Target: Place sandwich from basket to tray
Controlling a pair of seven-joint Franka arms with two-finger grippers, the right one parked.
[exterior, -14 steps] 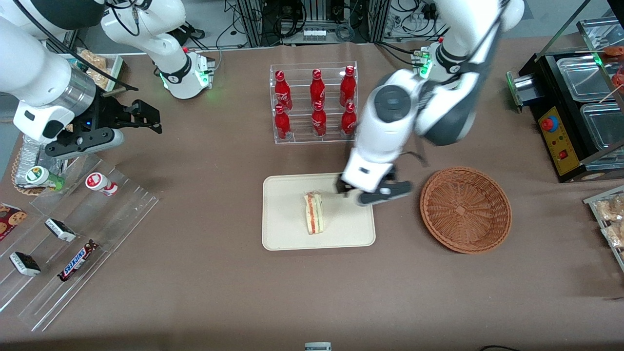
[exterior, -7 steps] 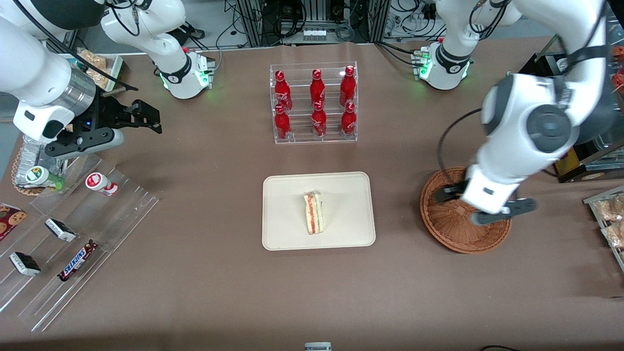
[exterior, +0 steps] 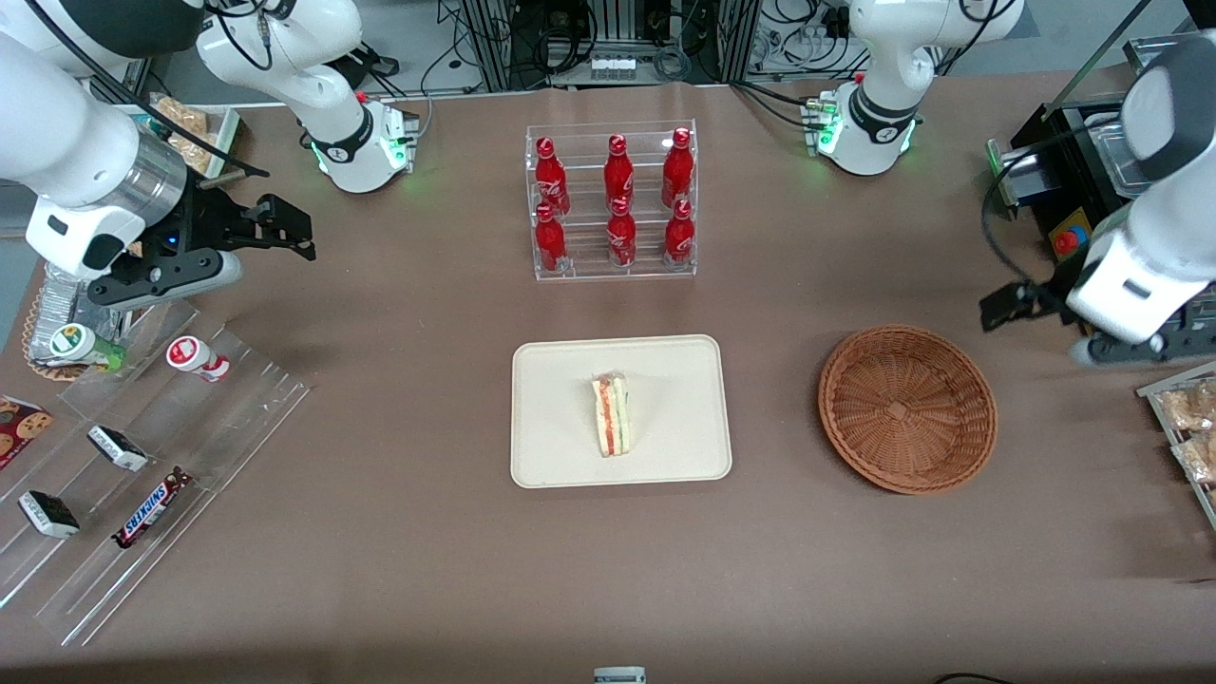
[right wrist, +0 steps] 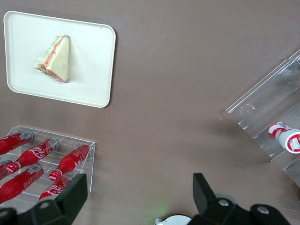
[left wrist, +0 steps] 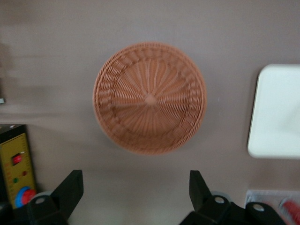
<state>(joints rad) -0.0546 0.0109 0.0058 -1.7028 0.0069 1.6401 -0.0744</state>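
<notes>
The gripper (exterior: 1045, 332) has swung off the tray (exterior: 907, 408), fingers apart, toward the working arm's end.

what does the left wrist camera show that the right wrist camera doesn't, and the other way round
Only the left wrist view shows the basket, which holds nothing, a yellow control panel with red buttons, and the open gripper, held above the table beside the basket with nothing between its fingers. Only the right wrist view shows the sandwich lying on the tray, the rack of red bottles, and a small red-and-white bottle on a clear acrylic rack. Both show the tray, seen only as one bare end in the left wrist view, and the brown table.
</notes>
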